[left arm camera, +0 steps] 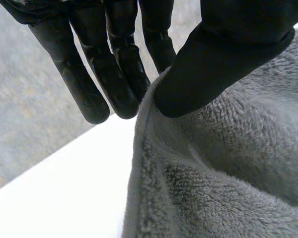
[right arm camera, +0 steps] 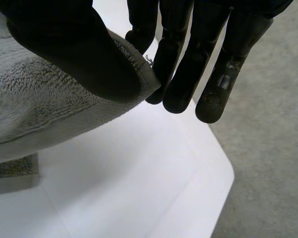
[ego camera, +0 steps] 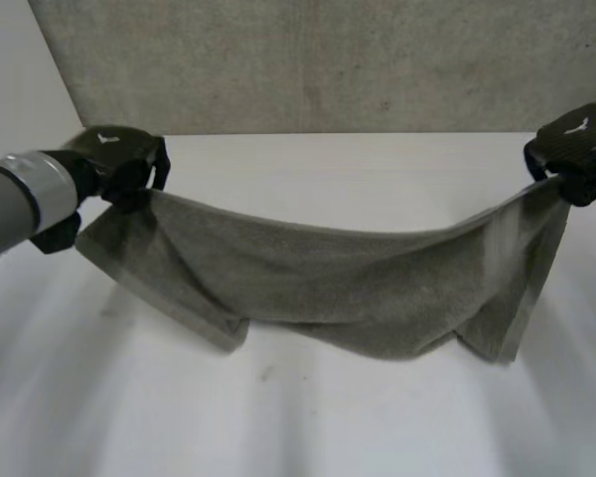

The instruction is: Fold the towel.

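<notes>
A grey towel (ego camera: 328, 278) hangs in a sagging arc above the white table (ego camera: 308, 417), held up at both far corners. Its lower edge hangs free above the table. My left hand (ego camera: 124, 164) pinches the towel's left far corner; in the left wrist view the thumb (left arm camera: 213, 64) presses the towel (left arm camera: 228, 173) against the fingers (left arm camera: 114, 74). My right hand (ego camera: 576, 149) pinches the right far corner; in the right wrist view the thumb (right arm camera: 74, 49) clamps the towel (right arm camera: 44, 109) against the fingers (right arm camera: 188, 59).
A grey wall (ego camera: 328, 60) stands behind the table's far edge. In the right wrist view the table's rounded corner (right arm camera: 223, 173) ends beside a grey floor (right arm camera: 268, 173).
</notes>
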